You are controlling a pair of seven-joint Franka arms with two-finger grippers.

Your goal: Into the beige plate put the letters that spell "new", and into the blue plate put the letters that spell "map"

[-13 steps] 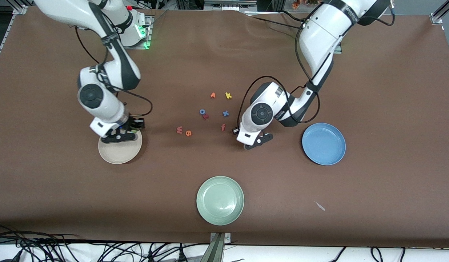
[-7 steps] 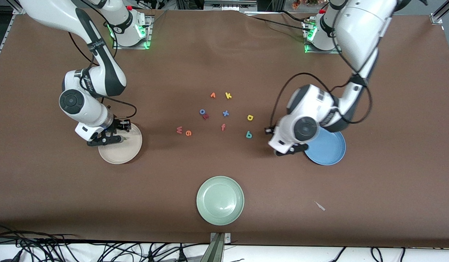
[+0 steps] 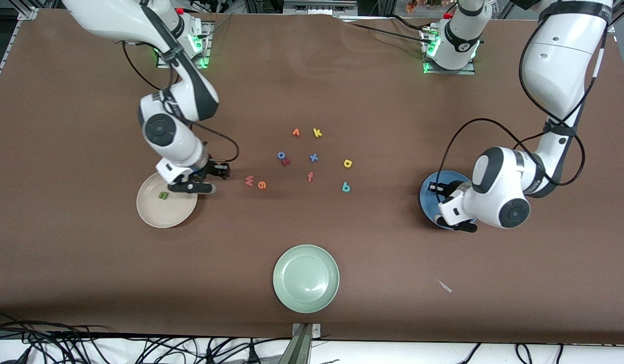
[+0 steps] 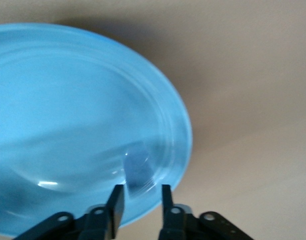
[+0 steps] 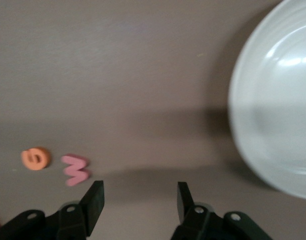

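The green n [image 3: 162,194] lies in the beige plate [image 3: 170,215]. My right gripper [image 3: 193,185] hangs open and empty over the table just past that plate's rim [image 5: 243,100], toward the pink w [image 3: 249,180] and orange e [image 3: 261,185]. The right wrist view shows its open gripper [image 5: 138,197] with the w [image 5: 75,170] and e [image 5: 35,159] ahead. My left gripper [image 3: 456,222] is over the blue plate [image 3: 426,201]. Its jaws [image 4: 139,192] stand slightly open with nothing between them. The blue m [image 4: 138,167] lies in the blue plate [image 4: 68,125] just past them. The yellow a [image 3: 347,163] and teal p [image 3: 346,187] rest mid-table.
Other letters lie mid-table: the f [image 3: 310,176], x [image 3: 314,157], k [image 3: 317,133], v [image 3: 295,132], and a blue o [image 3: 281,155] touching a red letter [image 3: 286,162]. A pale green plate [image 3: 305,278] sits nearest the front camera.
My left arm carried the m from mid-table to the blue plate and let it go. My right gripper opened, left the n in the beige plate and moved toward the w.
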